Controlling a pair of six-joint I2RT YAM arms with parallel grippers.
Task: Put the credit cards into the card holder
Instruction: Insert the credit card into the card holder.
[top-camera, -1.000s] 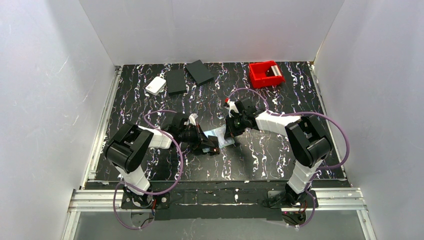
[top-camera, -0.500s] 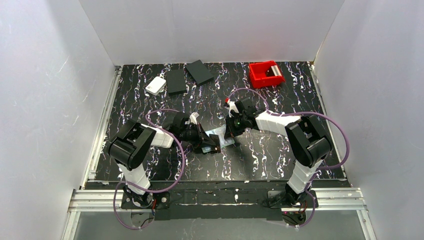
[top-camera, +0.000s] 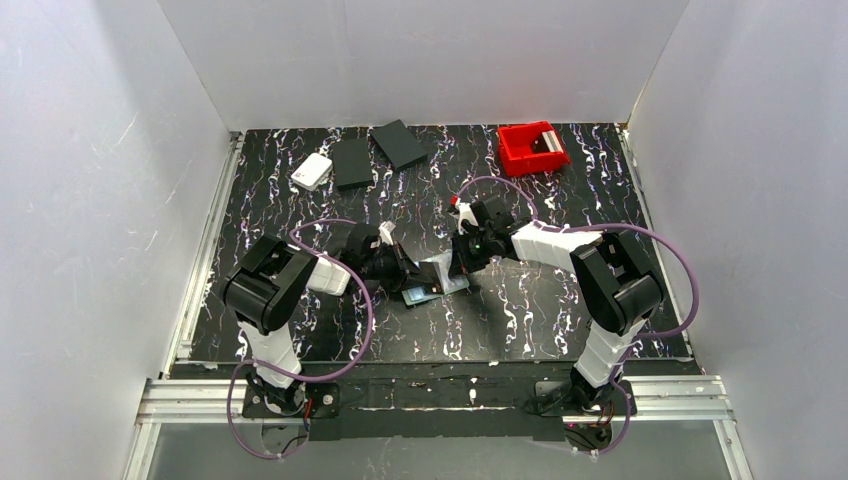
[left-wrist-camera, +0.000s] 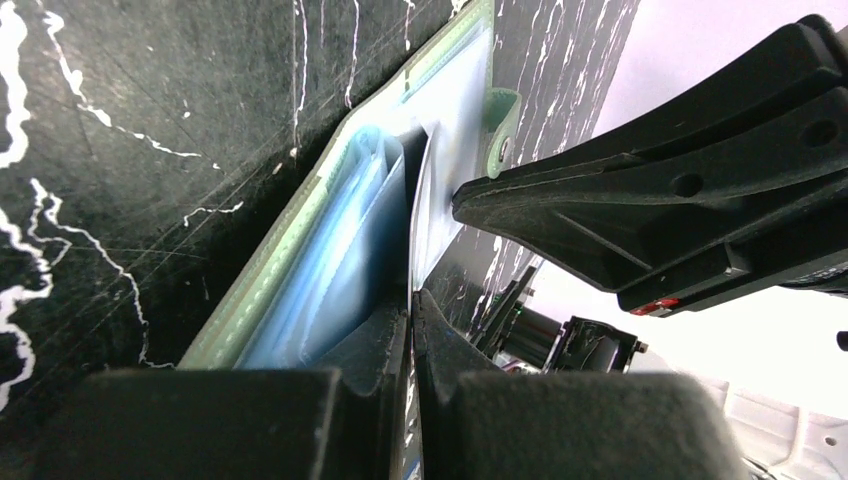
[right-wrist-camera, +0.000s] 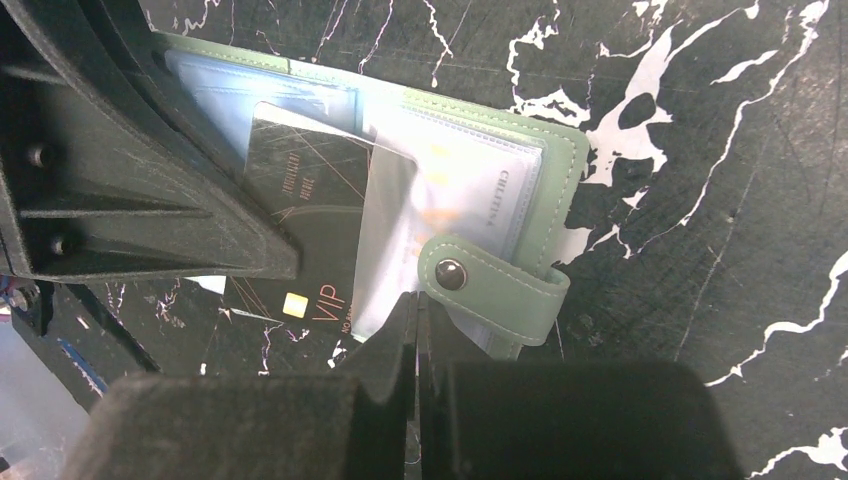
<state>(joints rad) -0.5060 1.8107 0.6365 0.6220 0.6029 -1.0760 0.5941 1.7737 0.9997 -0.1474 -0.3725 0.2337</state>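
Note:
The sage-green card holder (top-camera: 447, 270) lies open on the black marbled table, its clear bluish pockets (left-wrist-camera: 330, 250) up and its snap strap (right-wrist-camera: 490, 285) toward my right wrist camera. A dark credit card (right-wrist-camera: 300, 200) with a gold chip and "VIP" lettering sits partly inside a clear pocket; a "CHILLTIVA" card (right-wrist-camera: 500, 195) shows in another pocket. My left gripper (left-wrist-camera: 411, 300) is shut on the dark card's edge (left-wrist-camera: 420, 190), at the holder's left side (top-camera: 408, 280). My right gripper (right-wrist-camera: 418, 305) is shut on the clear pocket sheet by the strap (top-camera: 462, 262).
At the back stand a red bin (top-camera: 532, 147), two flat black rectangles (top-camera: 352, 162) (top-camera: 400, 143) and a white rounded box (top-camera: 312, 170). White walls close in the table on three sides. The two grippers are close together over the holder.
My left arm has shifted slightly toward the holder with the card, and the card's near end no longer shows below the holder. The right arm has not moved.

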